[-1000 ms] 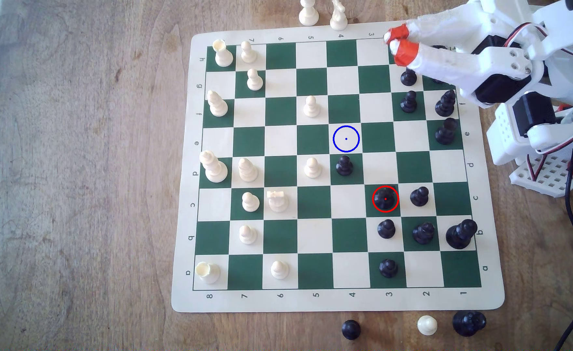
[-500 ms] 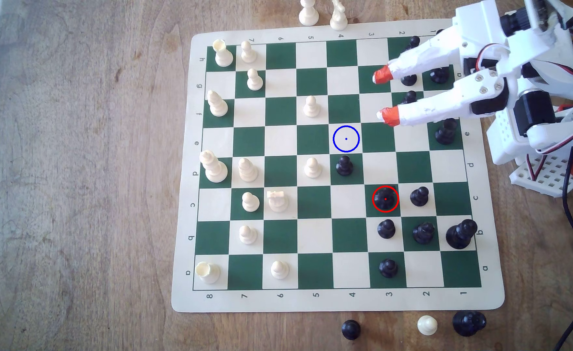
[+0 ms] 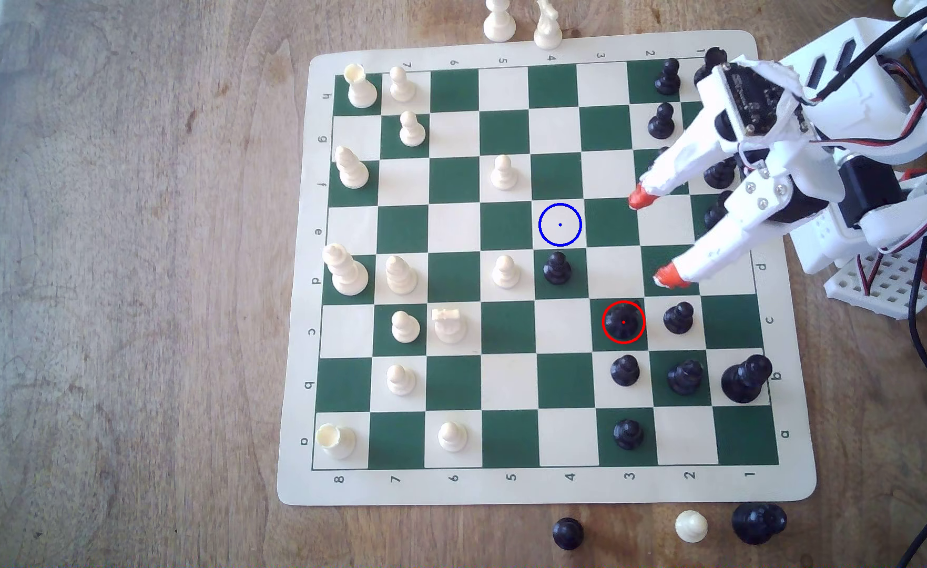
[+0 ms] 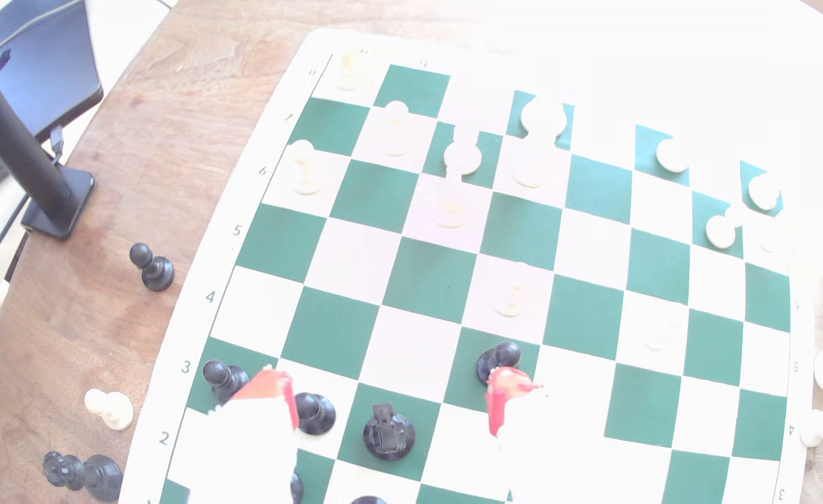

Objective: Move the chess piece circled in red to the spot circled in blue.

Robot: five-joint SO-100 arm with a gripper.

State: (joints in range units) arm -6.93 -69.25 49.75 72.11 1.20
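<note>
My red-tipped white gripper [image 3: 651, 240] hangs with jaws spread wide and empty. Nearest, just ahead and between the tips in the wrist view, stands the black plastic horse-headed chess piece [image 4: 386, 433] on its green red-ringed square [image 3: 623, 321]. I should centre, then sink straight (ball-headed black pawns [image 3: 678, 318] crowd beside it). Farther off waits the blue-circled cream square [image 3: 560, 224], another black pawn [image 3: 557, 268] bordering it

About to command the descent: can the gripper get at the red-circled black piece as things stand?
Probably yes. The gripper is open and empty, and nothing lies between it and the chess piece; a black pawn on the adjoining square leaves little room.
</note>
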